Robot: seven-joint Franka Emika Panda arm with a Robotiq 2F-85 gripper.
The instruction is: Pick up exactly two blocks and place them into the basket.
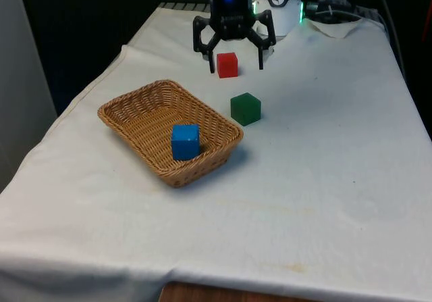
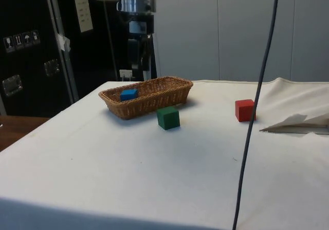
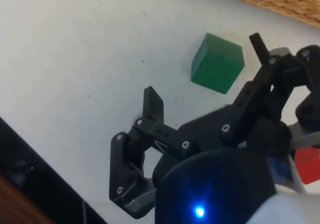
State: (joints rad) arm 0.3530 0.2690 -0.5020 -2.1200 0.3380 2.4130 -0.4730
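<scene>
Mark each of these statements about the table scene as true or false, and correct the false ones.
1. A blue block lies inside the basket. True.
2. The green block is in the basket too. False: it sits on the cloth beside the basket.
3. The gripper is holding the red block. False: its fingers are spread open and empty, and the red block rests on the cloth.
4. Two blocks are on the cloth outside the basket. True: the green and the red.
5. The red block touches the green block. False: they stand apart.
</scene>
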